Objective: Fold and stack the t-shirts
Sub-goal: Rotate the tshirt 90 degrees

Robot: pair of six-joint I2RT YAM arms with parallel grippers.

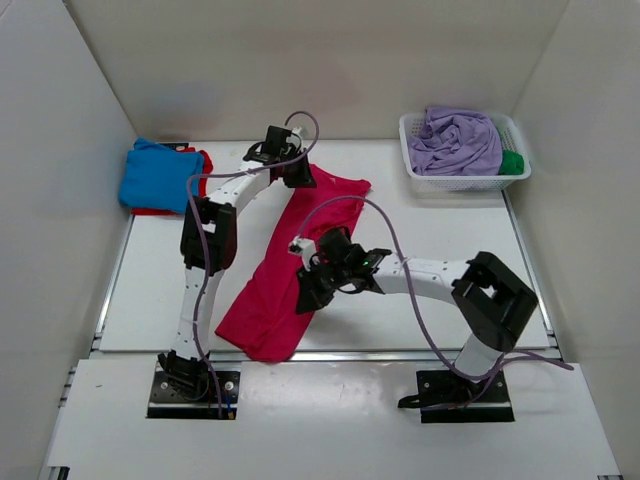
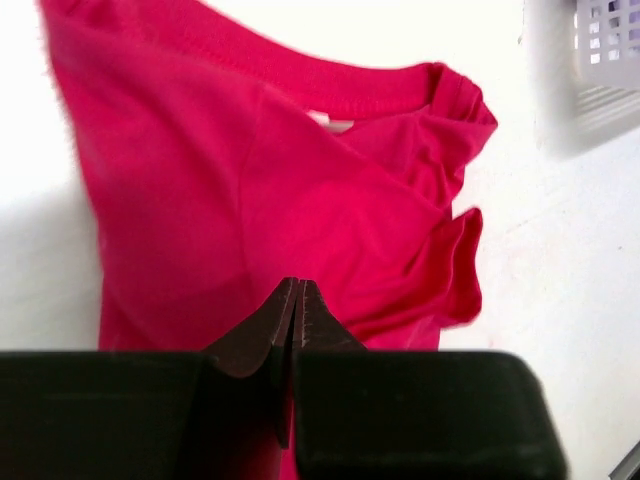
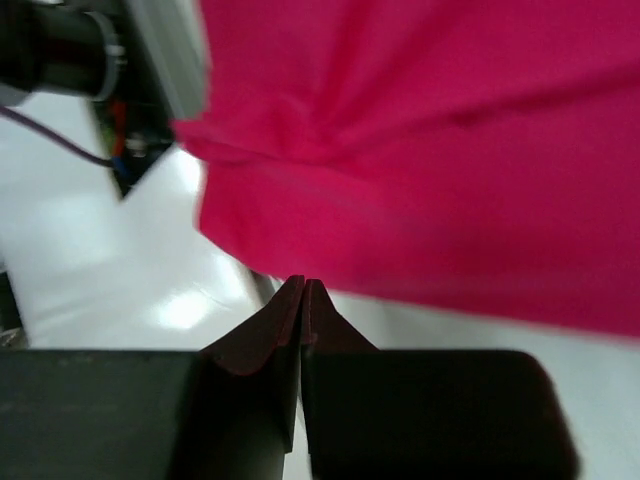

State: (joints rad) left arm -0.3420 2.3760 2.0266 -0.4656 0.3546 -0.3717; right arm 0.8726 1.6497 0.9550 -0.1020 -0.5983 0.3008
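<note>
The crimson-pink t-shirt point(image 1: 290, 265) lies stretched out diagonally on the table, folded lengthwise into a long strip. My left gripper point(image 1: 300, 175) holds its far end near the collar; in the left wrist view point(image 2: 298, 285) its jaws are closed with the shirt point(image 2: 250, 200) below them. My right gripper point(image 1: 308, 295) is at the shirt's right edge; in the right wrist view point(image 3: 303, 283) its jaws are closed on the edge of the cloth point(image 3: 450, 150). A folded bright blue t-shirt point(image 1: 155, 175) lies on a red one point(image 1: 203, 162) at the far left.
A white latticed basket point(image 1: 465, 182) stands at the far right with a lavender t-shirt point(image 1: 455, 140) and a green one point(image 1: 512, 162) in it; its corner shows in the left wrist view point(image 2: 605, 60). White walls enclose the table. The left arm's link point(image 3: 160, 50) is close to my right gripper.
</note>
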